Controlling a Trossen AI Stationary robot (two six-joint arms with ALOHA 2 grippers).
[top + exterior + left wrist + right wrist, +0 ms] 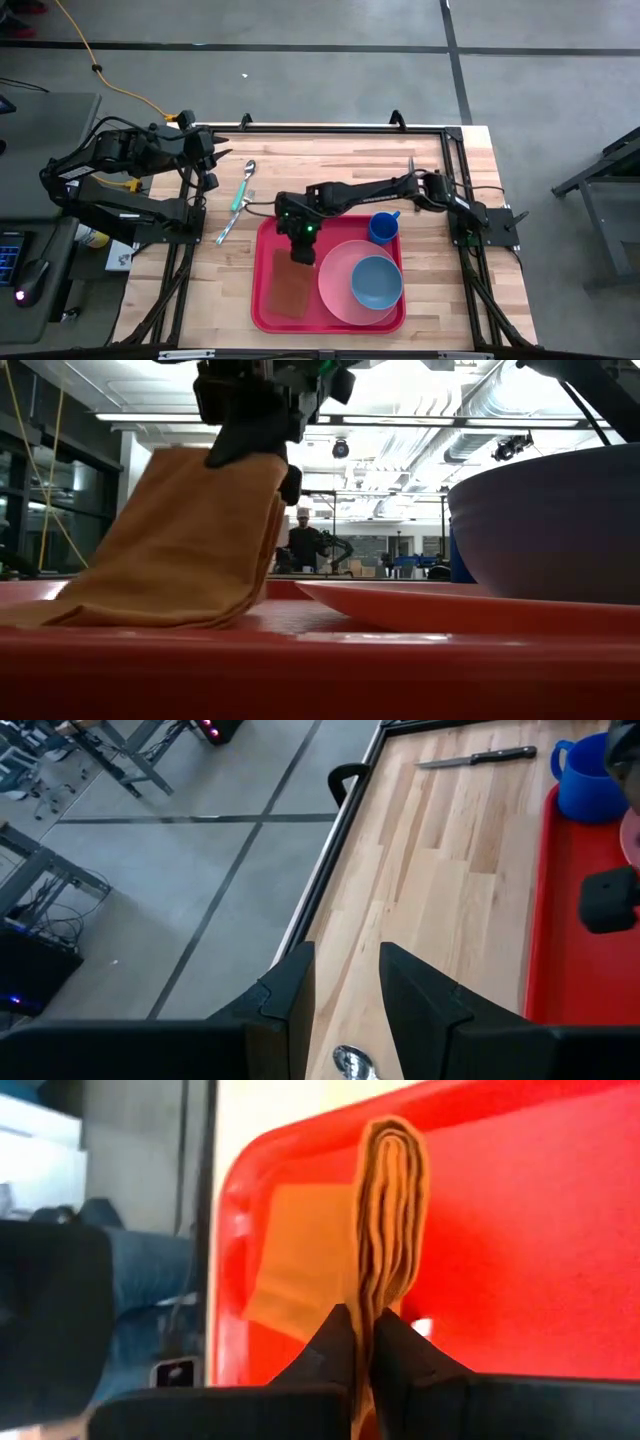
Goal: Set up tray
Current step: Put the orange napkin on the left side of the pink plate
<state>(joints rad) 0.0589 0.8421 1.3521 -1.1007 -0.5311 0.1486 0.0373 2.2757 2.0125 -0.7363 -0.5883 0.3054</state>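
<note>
The right end effector (301, 243), closed on the napkin (291, 285), lays it along the tray (262, 310) left edge; next it should release.

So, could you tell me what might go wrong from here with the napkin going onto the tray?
The right gripper pinches only the napkin at one folded edge, so it could unfold or land crumpled on the tray. The plate with its bowl lies close beside, so the napkin may drape over the plate's rim.
</note>
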